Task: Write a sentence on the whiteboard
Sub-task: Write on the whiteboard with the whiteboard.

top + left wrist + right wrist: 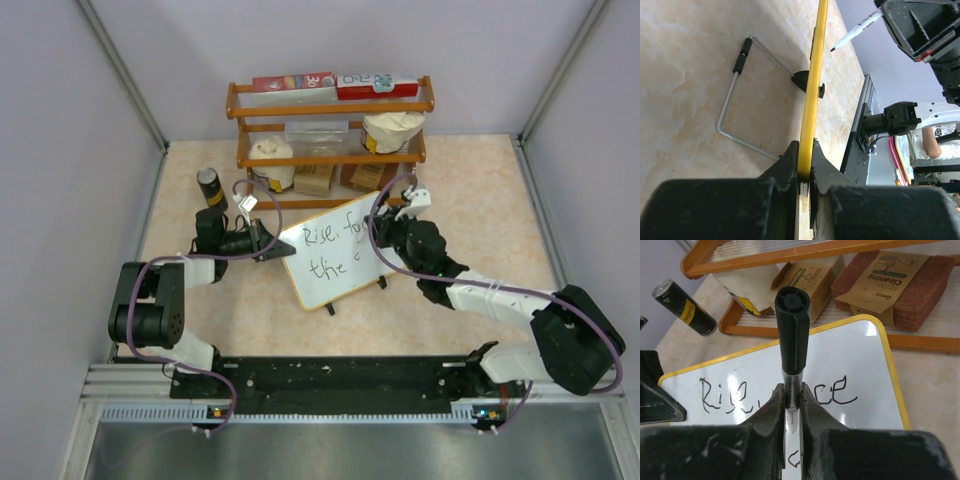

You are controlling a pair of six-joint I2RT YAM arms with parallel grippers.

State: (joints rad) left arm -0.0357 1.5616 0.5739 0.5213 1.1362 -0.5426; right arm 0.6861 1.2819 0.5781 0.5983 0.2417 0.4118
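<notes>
The whiteboard [345, 285] stands tilted on the table on two black feet, with a yellow frame edge [812, 90]. The sentence [335, 240] reads "Rise, face" above "the" and one started letter; part of it shows in the right wrist view [725, 395]. My left gripper [268, 243] is shut on the board's left edge [805, 172]. My right gripper [390, 235] is shut on a black-capped marker [794, 330], held at the board's face below "face". The marker's tip [855, 31] sits just off the surface.
A wooden shelf [330, 130] with boxes, bags and scouring pads [880, 285] stands behind the board. A black can [210, 187] stands at its left. The board's wire stand [735, 100] rests on the table behind it.
</notes>
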